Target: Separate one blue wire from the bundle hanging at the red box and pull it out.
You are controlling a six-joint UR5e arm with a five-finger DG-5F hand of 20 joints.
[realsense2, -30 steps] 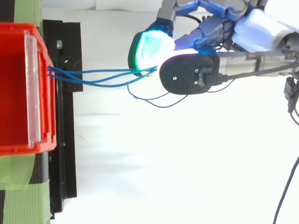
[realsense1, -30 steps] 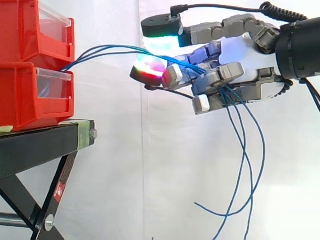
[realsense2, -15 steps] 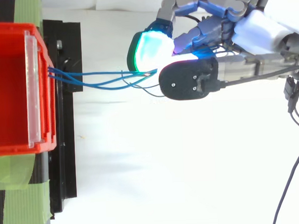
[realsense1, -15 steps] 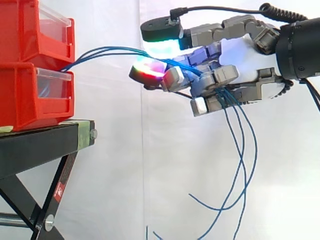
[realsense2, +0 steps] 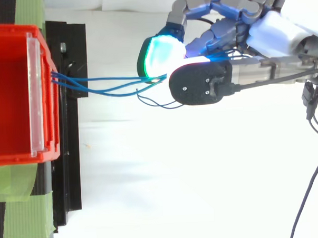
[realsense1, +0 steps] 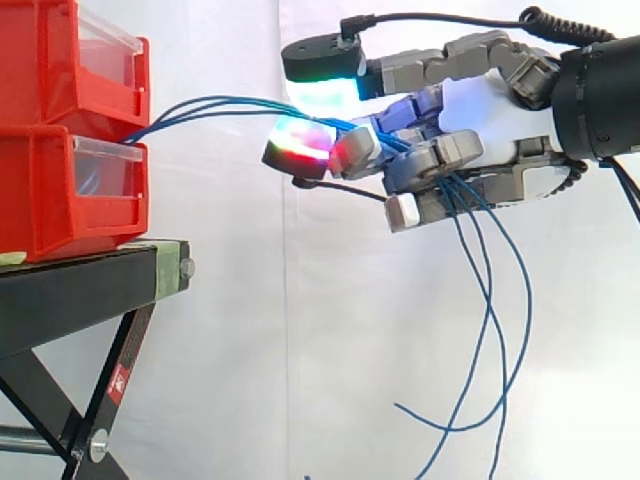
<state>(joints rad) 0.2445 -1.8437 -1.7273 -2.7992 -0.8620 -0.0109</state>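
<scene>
white curtain (realsense1: 250, 330) is hanging behind everything. before it the hand (realsense1: 480, 110) is curling its fingers round several blue wires (realsense1: 210, 102), not one alone. the wires are running from its glowing pads to the gap between the stacked red boxes (realsense1: 60, 190) on the black stand (realsense1: 90, 280), their loose ends dangling below the palm. they are looking light, thin, limp and slippery, so pinching one strand near the pads seems best. a small red label (realsense1: 119, 382) on the stand's leg is showing nothing readable.

Two red bins (realsense1: 75, 130), stacked, on one black stand (realsense1: 80, 290). Three blue wires (realsense1: 240, 100), as far as I can separate the strands. One hand (realsense1: 490, 110), mine. Several green tape strips (realsense2: 23, 220).
</scene>
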